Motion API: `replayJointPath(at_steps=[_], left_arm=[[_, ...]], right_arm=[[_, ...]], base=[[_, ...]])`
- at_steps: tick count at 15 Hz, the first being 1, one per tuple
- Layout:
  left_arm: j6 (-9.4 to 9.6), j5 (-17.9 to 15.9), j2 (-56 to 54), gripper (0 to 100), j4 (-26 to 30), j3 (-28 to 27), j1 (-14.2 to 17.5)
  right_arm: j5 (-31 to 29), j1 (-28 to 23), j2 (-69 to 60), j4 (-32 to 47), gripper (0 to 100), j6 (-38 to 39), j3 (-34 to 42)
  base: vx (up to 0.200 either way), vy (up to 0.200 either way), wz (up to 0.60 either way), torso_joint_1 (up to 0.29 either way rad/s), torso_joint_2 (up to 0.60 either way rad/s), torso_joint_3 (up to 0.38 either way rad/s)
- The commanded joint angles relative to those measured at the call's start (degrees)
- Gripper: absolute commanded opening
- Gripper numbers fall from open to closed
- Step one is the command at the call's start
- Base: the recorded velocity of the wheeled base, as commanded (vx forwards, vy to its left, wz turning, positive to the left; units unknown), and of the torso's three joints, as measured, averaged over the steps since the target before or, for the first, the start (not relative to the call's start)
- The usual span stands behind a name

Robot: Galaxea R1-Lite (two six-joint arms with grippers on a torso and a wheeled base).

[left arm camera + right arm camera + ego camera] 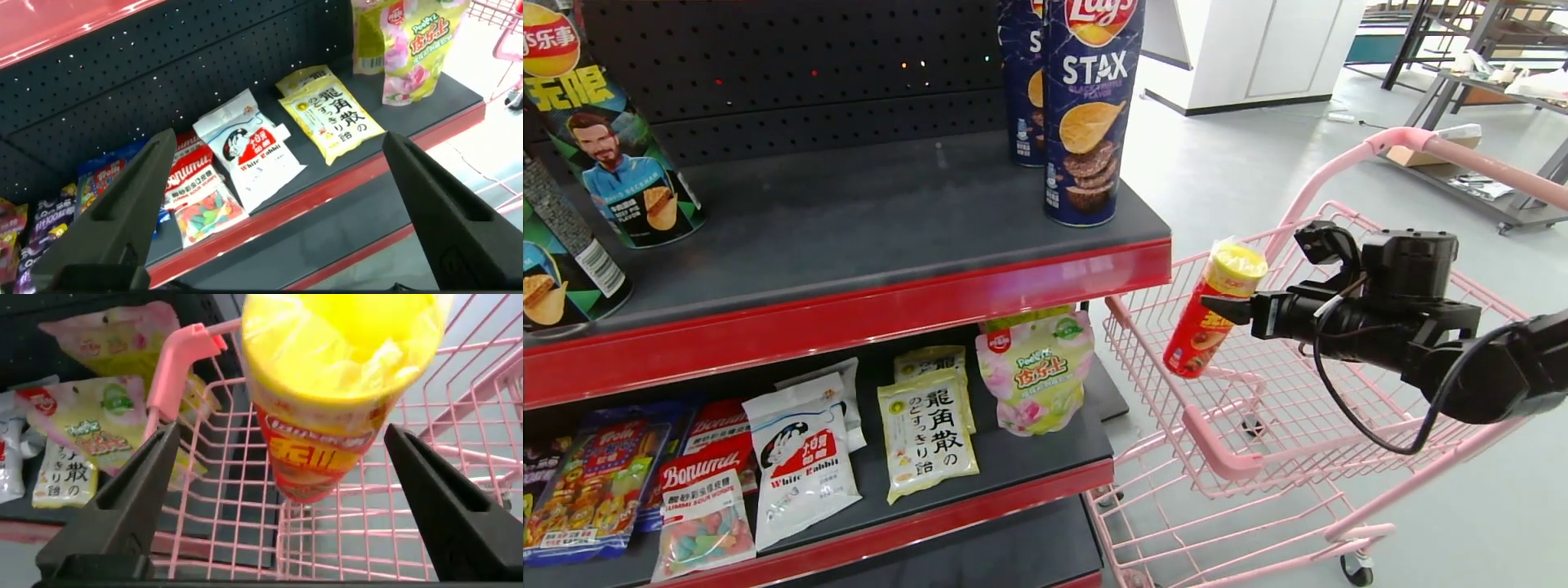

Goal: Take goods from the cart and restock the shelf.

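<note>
A red chip can (pixel 1202 339) with a yellow, film-wrapped lid rests tilted in the pink cart (pixel 1217 461). My right gripper (pixel 1225 309) reaches in from the right and is open around the chip can just below its lid. From the right wrist I look down on the lid and the can (pixel 327 457), with my right gripper (pixel 281 429) straddling it and the cart's wire grid beneath. My left gripper (pixel 278 136) is open and holds nothing, down in front of the lower shelf's candy bags (pixel 245 151). The upper shelf (pixel 849 220) is bare in its middle.
Tall dark-blue chip cans (pixel 1090 106) stand at the upper shelf's right end and other cans (pixel 613 163) at its left. Snack bags (pixel 927 429) lie on the lower shelf (pixel 1013 457). The cart's handle (pixel 1462 155) rises at the right, over open grey floor.
</note>
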Motion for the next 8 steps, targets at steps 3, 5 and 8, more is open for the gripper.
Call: replayJointPath(at_steps=[3,5,8], left_arm=[[0.02,0.0,0.2,100,0.0,0.1,0.1],[0.02,0.1,0.2,100,0.1,0.0,0.1],[0.02,0.3,0.2,100,0.1,-0.3,0.1]], right_arm=[[-1.8,-0.9,7.9,-0.5,100,0.1,-6.0],[-2.3,-1.9,11.0,-0.5,100,0.2,-10.1],[-2.2,-1.9,13.2,-0.4,100,2.7,-14.2]], base=[[0.0,0.0,0.0,0.0,0.0,0.0],[0.0,0.0,0.0,0.0,0.0,0.0],[0.0,0.0,0.0,0.0,0.0,0.0]])
